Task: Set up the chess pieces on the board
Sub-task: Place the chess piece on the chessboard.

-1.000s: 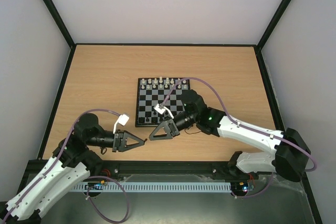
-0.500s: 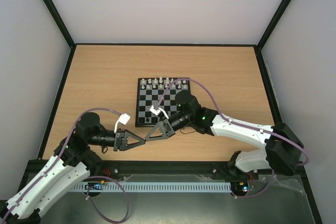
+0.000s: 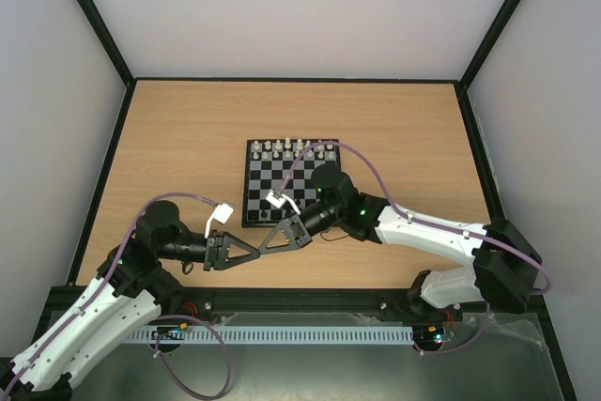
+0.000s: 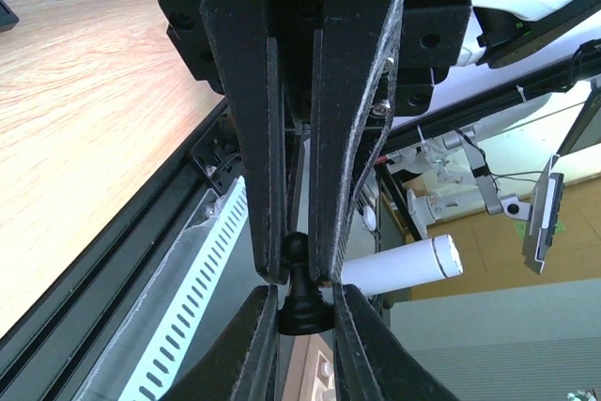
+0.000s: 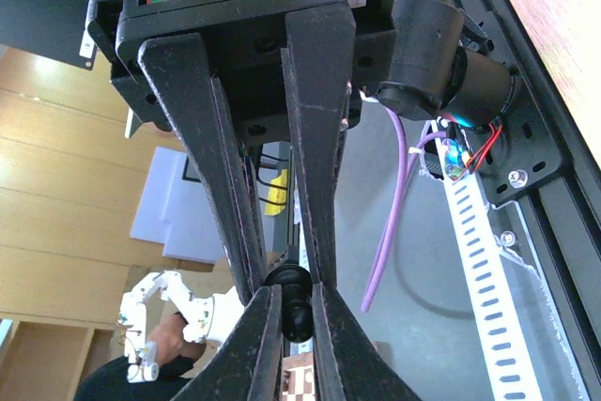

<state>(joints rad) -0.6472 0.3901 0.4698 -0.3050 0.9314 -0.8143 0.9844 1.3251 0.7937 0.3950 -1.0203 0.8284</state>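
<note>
My two grippers meet tip to tip just off the near edge of the board (image 3: 255,172). A black pawn (image 4: 302,302) sits between them. My left gripper (image 4: 295,274) (image 3: 256,253) is shut on the pawn's base. My right gripper (image 5: 282,279) (image 3: 265,246) is shut on its head, and the pawn (image 5: 295,312) shows in that view too. The right gripper's fingers (image 4: 255,345) come down from the top of the left wrist view. A row of white pieces (image 3: 291,147) stands along the board's far edge. The right arm hides part of the board's near right.
The wooden table (image 3: 178,147) is ringed by a black frame, with white walls beyond. A black rail (image 3: 300,302) runs along the near edge by the arm bases. Purple cables (image 3: 376,171) loop over both arms.
My right gripper has moved left until its tips meet my left gripper's tips. The left arm has barely moved.
</note>
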